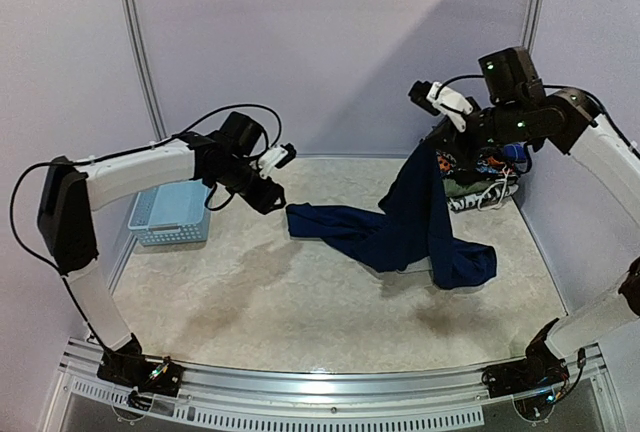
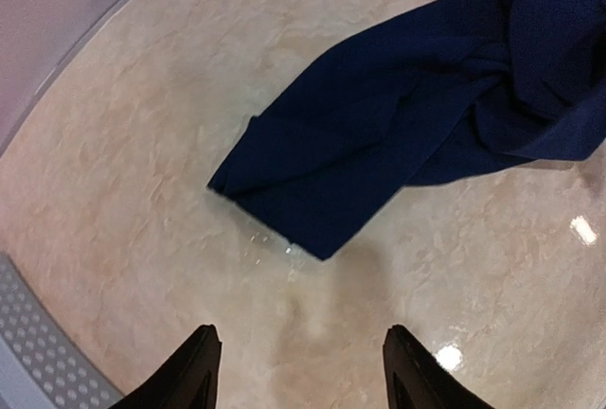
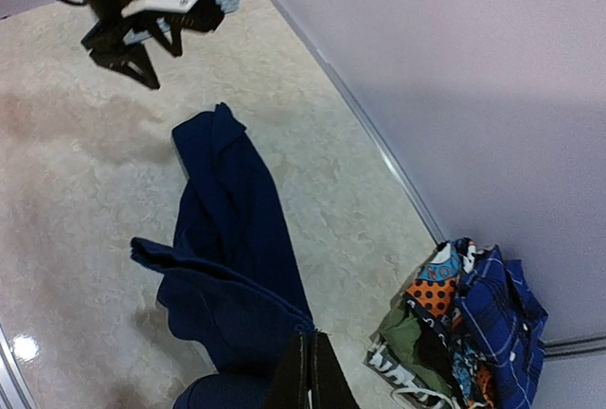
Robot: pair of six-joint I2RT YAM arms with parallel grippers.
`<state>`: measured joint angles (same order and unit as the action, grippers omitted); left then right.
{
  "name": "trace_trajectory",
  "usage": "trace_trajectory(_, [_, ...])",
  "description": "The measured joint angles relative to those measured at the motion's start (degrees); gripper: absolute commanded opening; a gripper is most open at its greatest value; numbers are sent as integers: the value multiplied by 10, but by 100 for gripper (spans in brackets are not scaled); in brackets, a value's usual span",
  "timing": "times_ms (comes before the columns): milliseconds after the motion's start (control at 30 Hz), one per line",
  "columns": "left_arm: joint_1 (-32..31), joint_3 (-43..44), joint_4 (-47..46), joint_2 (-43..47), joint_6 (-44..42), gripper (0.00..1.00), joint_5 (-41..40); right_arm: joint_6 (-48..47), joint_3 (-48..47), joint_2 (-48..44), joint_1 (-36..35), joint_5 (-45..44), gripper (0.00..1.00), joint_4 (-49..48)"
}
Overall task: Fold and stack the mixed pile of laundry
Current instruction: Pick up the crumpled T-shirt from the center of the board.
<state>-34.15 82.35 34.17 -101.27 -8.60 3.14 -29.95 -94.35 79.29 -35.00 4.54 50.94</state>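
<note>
- Right gripper [image 3: 308, 376]: my jaws are closed on a fold of the navy garment [image 1: 410, 227]. I hold that end raised off the table [image 1: 250, 302] at the far right.
- Left gripper [image 2: 301, 371]: my fingers stand apart with nothing between them. It hovers over bare table and touches no cloth.
- Position of the work: the garment hangs from my right grip and drapes down to the table. From there it trails across the middle of the table towards my left side. Part of it is bunched near the right-hand front.
- Long axis: it runs roughly from the held end at far right to the free end at centre-left. That end lies flat on the table.
- Governing relation: the free end lies just ahead of my left fingers and slightly below them, in line with the gap between them. My left arm is plainly the nearer one to it.
- Judgement: the next move calls for the left gripper to go forward and down onto that near corner, so that the cloth can be stretched between the two grips.
- Rest of the laundry pile [image 3: 464, 324]: it sits heaped against the far right wall, beside my right arm. A blue plaid piece lies on its outer side.
- Basket [image 1: 170, 214]: it stands at the far left, well apart from the garment.
</note>
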Motion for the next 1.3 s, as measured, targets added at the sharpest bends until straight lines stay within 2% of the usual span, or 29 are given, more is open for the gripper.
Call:
trace_trajectory(233, [-49, 67, 14, -110, -69, 69, 36, -7, -107, -43, 61, -44, 0, 28])
trace_trajectory(367, [-62, 96, 27, -154, -94, 71, 39, -19, -126, -86, 82, -82, 0, 24])
trace_trajectory(700, [-73, 200, 46, -269, -122, 70, -11, -23, -68, -106, 97, -109, 0, 11])
trace_trajectory(1000, [-73, 210, 60, -275, -122, 74, 63, -21, 2, -111, 103, -114, 0, 1])
trace_trajectory(1100, [-74, 211, 62, -281, -120, 69, 90, -18, 10, -115, 107, -113, 0, 0])
trace_trajectory(1300, [-79, 249, 76, -324, -109, 56, 80, -11, 14, -116, 110, -109, 0, -9])
